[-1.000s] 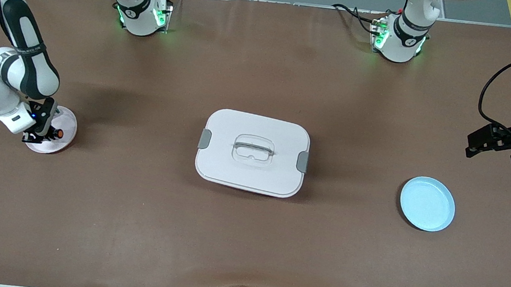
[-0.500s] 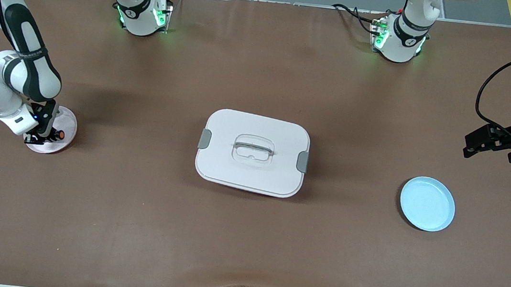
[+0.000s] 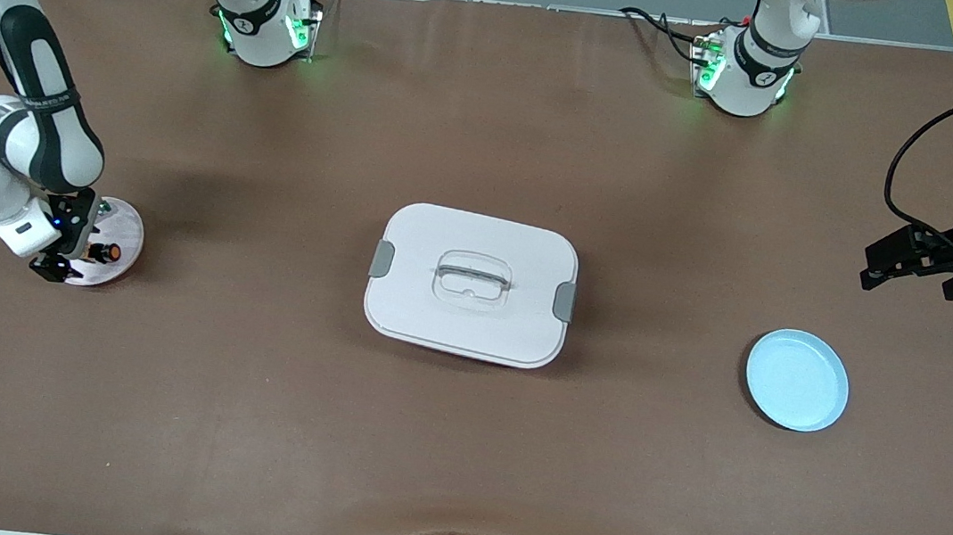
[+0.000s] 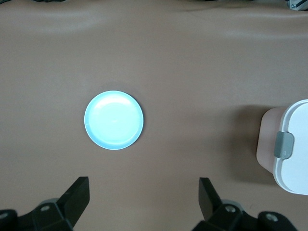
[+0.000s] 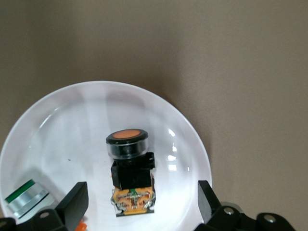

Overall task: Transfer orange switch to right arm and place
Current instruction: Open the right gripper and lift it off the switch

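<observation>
The orange switch (image 3: 109, 250) (image 5: 129, 166), a black body with a round orange cap, lies on its side on a white plate (image 3: 128, 228) (image 5: 72, 120) at the right arm's end of the table. My right gripper (image 3: 69, 259) (image 5: 142, 202) hangs low over that plate, open. Its fingers stand apart on either side of the switch's base and do not touch it. My left gripper (image 3: 873, 263) (image 4: 144, 197) waits open and empty over bare table at the left arm's end.
A small green-capped piece (image 5: 26, 197) shares the white plate with the switch. An empty light-blue plate (image 3: 796, 380) (image 4: 114, 120) sits near the left gripper. A white lidded box (image 3: 471, 283) (image 4: 293, 144) with grey latches stands mid-table.
My right gripper has opened and let go of the orange switch, which now rests on the white plate. The gripper has drawn back slightly. The left gripper has drifted a little.
</observation>
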